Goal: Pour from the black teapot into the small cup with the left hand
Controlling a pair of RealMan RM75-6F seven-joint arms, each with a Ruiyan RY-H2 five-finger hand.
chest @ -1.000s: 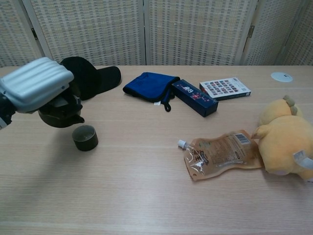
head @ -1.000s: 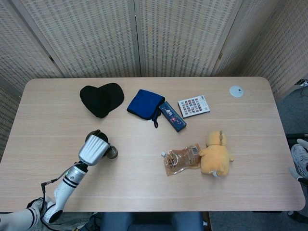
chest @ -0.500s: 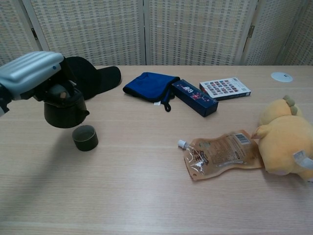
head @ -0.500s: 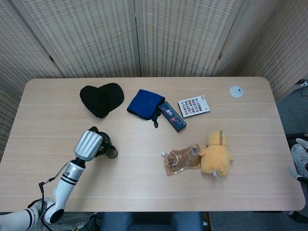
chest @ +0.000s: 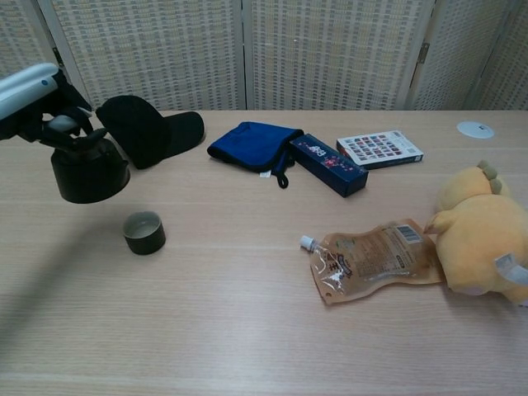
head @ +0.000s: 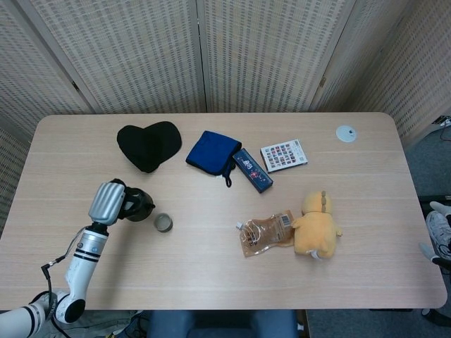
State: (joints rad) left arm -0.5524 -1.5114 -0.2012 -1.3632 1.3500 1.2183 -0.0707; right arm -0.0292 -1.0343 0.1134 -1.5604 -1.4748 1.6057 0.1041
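My left hand point(head: 107, 202) point(chest: 29, 89) grips the black teapot point(head: 137, 205) point(chest: 87, 167) from the left and holds it upright just above the table. The small dark cup point(head: 163, 223) point(chest: 143, 232) stands on the table to the right of the pot and nearer the front edge, apart from it. Its inside looks pale; I cannot tell what it holds. My right hand shows in neither view.
A black cap point(head: 148, 144) lies behind the teapot. Further right are a blue cloth point(head: 213, 152), a dark blue box point(head: 253, 170) and a colour card point(head: 284, 155). A clear pouch point(head: 266, 233) and a yellow plush point(head: 315, 223) lie at the right, a white disc point(head: 346, 133) far back.
The teapot was tilted over the cup a second ago. My left hand has brought it upright and drawn it back to the left, away from the cup.
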